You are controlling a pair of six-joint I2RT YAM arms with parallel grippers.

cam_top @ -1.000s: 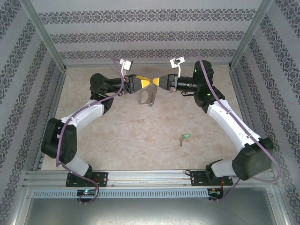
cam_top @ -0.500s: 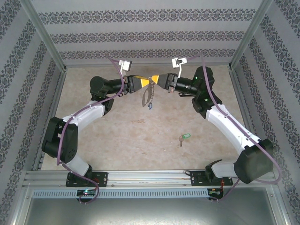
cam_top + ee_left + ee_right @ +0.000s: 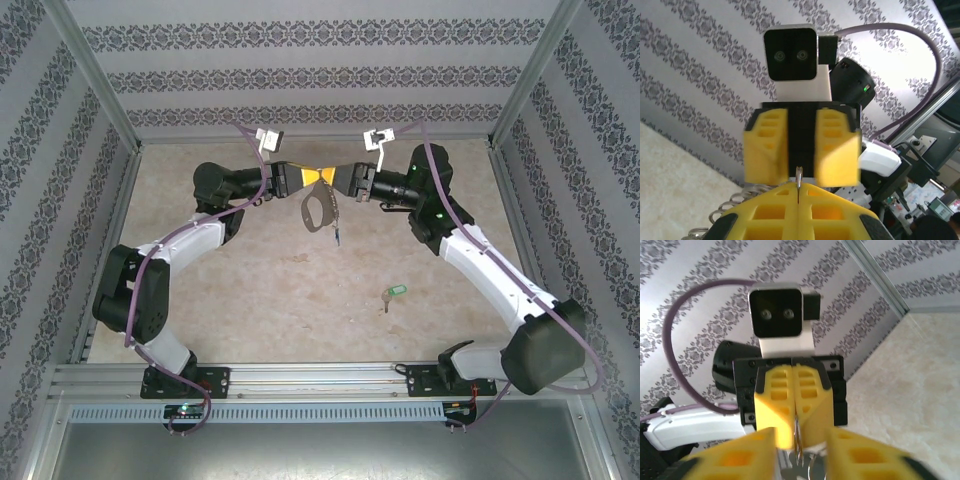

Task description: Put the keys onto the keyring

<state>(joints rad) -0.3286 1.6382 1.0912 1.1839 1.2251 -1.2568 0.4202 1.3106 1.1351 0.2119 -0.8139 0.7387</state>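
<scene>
Keyring (image 3: 318, 212): hangs above the counter (image 3: 230, 300); we now hold it with our left fingers (image 3: 760, 217), shut tight.
Right fingers (image 3: 735, 460): just let go, open.
Key (image 3: 392, 293): lies on the counter, ours to fetch next.

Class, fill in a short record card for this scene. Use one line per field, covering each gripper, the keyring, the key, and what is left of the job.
left gripper: shut on the keyring, raised over the far middle of the table
right gripper: fingers apart, facing the left gripper tip to tip
keyring: grey loop hanging below the two grippers, clear of the table
key: lies on the table nearer the right arm, green tag attached, not touched by either gripper
task state: key not yet on the keyring
</scene>
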